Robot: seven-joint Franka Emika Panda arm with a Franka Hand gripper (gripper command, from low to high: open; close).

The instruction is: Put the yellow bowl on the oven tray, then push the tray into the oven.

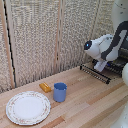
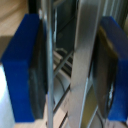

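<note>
My grabber (image 1: 100,65) hangs at the exterior view's right, just over a dark slatted metal edge (image 1: 94,73) that juts out from the oven (image 1: 118,64). I cannot tell whether this edge belongs to the baking sheet or to the oven's drop-down door. In the wrist view the blue fingers (image 2: 21,70) stand far apart. A silver metal strip (image 2: 84,60) and thin wire bars (image 2: 50,75) run between them. The strip lies close to one dark pad (image 2: 106,75). The yellow dish seems to be mostly out of view. The arm hides most of the oven.
On the wooden table stand a blue cup (image 1: 60,92), a small orange block (image 1: 45,87) and a large patterned white plate (image 1: 28,107), all toward the exterior view's left. A woven screen (image 1: 45,35) closes off the back.
</note>
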